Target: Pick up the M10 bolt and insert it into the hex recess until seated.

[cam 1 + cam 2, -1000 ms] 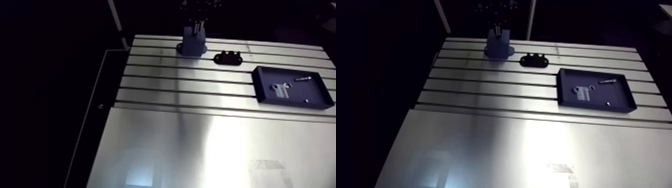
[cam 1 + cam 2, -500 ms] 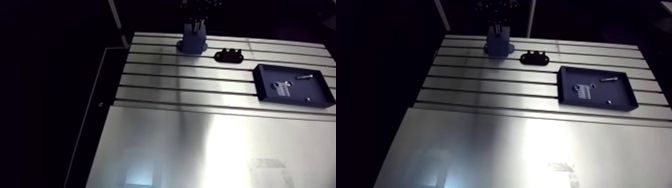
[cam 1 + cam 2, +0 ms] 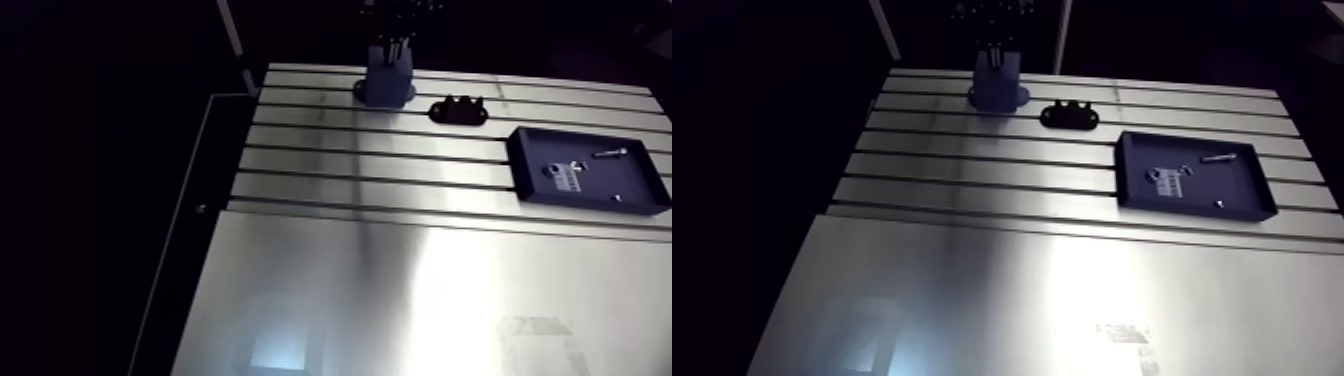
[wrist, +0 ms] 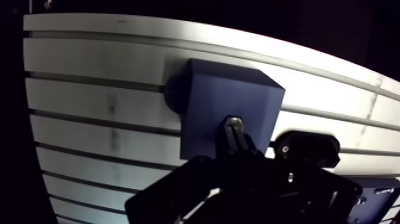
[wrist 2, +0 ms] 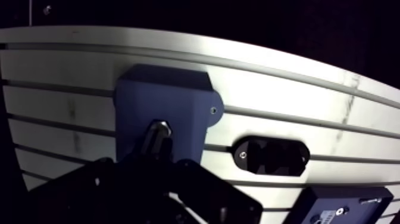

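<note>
Because the blue block [image 4: 229,101] at the table's [image 4: 89,71] far edge presumably carries the hex recess, I note the gripper [image 4: 237,152] clenched on the M10 bolt [image 4: 233,124], head foremost, poised just above it.

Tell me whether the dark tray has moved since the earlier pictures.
No. The tray keeps its place beside the black fixture and on the same table slots; the whole arm view shifted slightly, so only the camera moved.

M10 bolt [image 4: 233,126] | gripped in claw [image 4: 236,150] (hex head outward) | over blue block [image 4: 205,98]
</note>
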`<action>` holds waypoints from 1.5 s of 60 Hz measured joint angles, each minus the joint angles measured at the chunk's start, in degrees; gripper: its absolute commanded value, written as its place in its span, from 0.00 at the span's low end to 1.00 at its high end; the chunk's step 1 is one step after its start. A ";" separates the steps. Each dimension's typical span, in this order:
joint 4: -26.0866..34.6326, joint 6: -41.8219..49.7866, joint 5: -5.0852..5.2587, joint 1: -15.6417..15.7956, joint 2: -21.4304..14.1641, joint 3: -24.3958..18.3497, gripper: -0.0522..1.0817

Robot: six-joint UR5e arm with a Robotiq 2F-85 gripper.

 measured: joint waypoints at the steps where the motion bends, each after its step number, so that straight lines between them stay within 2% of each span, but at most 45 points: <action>1: 0.00 0.00 -0.01 0.00 0.01 -0.01 0.99; 90: 0.25 -0.41 -0.05 -0.03 0.31 -0.64 0.99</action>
